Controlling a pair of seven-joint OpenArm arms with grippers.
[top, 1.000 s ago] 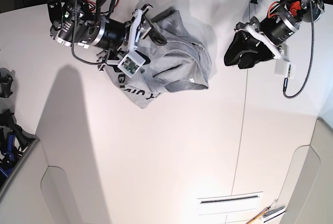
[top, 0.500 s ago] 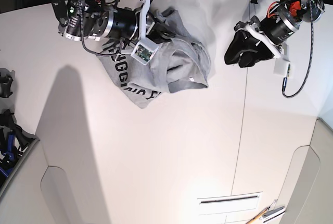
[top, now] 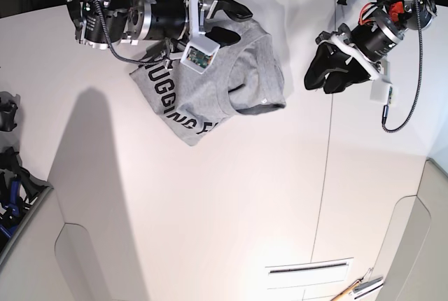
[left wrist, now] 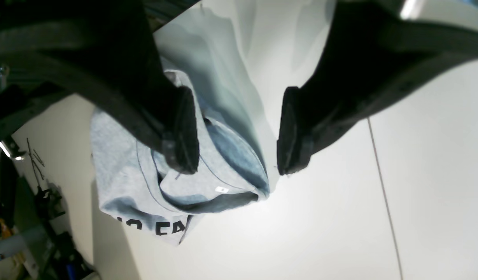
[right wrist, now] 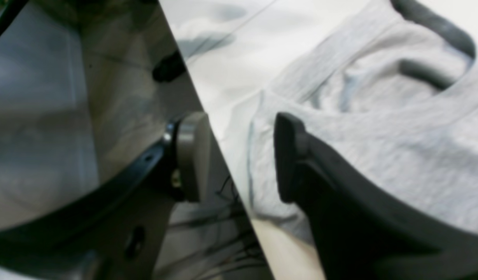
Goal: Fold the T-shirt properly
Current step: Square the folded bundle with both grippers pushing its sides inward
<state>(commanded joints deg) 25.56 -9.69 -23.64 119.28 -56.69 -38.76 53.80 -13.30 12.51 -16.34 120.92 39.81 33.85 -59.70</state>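
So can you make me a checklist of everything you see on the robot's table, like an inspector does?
Surface: white table, smooth, one thin seam running down its right part.
Job's things: grey T-shirt lies bunched at the far edge, not folded; black letters show on its lower left part.
Clutter: tools at the near right edge, too small to name.
Claws: right claw open, at the T-shirt's edge by the table edge; left claw open, holding nothing, over bare table to the side of the shirt.
Cables: black cable loops from the left arm; more wires on the right arm.
Surroundings: dark gear beside the table's left edge.
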